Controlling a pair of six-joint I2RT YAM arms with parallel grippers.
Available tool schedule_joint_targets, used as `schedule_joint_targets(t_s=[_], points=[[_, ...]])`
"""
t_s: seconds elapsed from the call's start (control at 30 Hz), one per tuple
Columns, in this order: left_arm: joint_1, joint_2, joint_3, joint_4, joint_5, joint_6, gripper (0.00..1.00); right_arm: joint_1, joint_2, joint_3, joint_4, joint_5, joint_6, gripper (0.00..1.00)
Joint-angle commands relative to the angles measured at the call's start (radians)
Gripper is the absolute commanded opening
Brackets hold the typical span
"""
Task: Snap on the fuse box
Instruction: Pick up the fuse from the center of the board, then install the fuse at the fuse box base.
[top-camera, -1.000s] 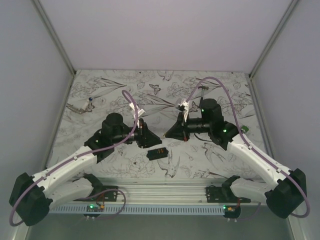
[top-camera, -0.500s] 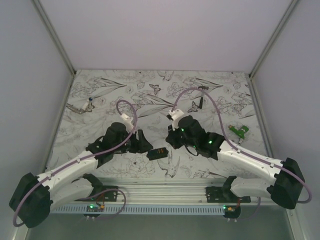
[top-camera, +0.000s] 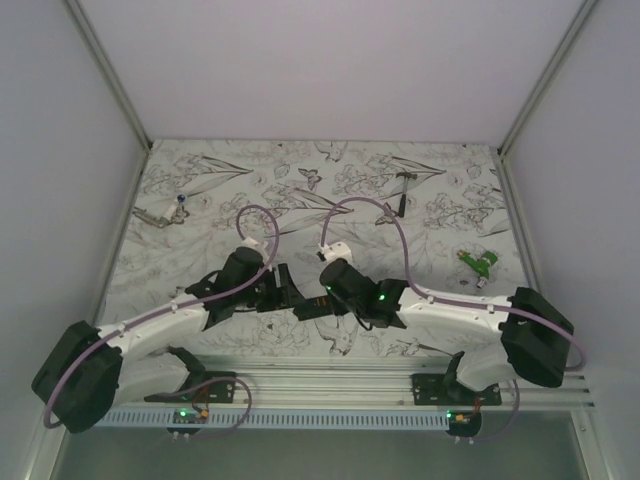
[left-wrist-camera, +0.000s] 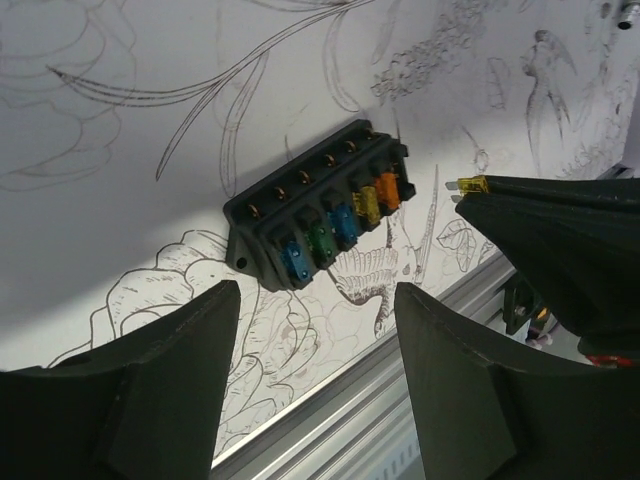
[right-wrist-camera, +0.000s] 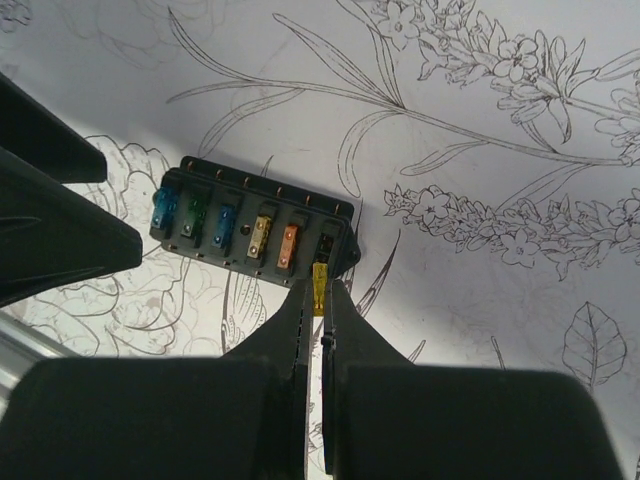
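The fuse box (right-wrist-camera: 250, 230) lies flat on the flower-printed tabletop (top-camera: 200, 170), near the front edge and about midway across, right between the tips of the two arms. It is a small black box with a row of slots facing up. Five of them carry fuses: blue, green, blue, yellow and orange, counted from the end nearest the left arm (top-camera: 150, 330). The sixth slot, at the end towards the right arm (top-camera: 450, 310), looks dark and unfilled. The right jaws are pressed narrow, pinching a yellow fuse (right-wrist-camera: 319, 283) at their very tip. That fuse sits right at the edge of the box beside the sixth slot, but whether it has entered the slot cannot be told. In the left wrist view the same fuse pokes out of the dark wedge of the right jaws, just off the orange end of the box. The left jaws stand wide apart with nothing between them, and the box lies on the tabletop just beyond their tips, untouched. Well away from all this, a small green object (top-camera: 480, 263) rests near the right side of the tabletop. A tiny hammer (top-camera: 400, 195) lies towards the back, and a small metal tool (top-camera: 160, 213) is far off by the left wall.
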Motion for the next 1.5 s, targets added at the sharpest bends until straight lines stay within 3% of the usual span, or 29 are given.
schedule_joint_targets(t_s=[0.0, 0.73, 1.47], points=[[0.007, 0.04, 0.0, -0.006, 0.004, -0.049, 0.66, 0.027, 0.036, -0.005, 0.062, 0.089, 0.061, 0.0], [0.004, 0.11, -0.003, 0.041, 0.022, -0.092, 0.65, 0.042, 0.139, -0.012, 0.11, 0.129, 0.115, 0.0], [-0.009, 0.146, 0.002, 0.072, 0.029, -0.119, 0.64, 0.042, 0.21, 0.032, 0.023, 0.12, 0.098, 0.02]])
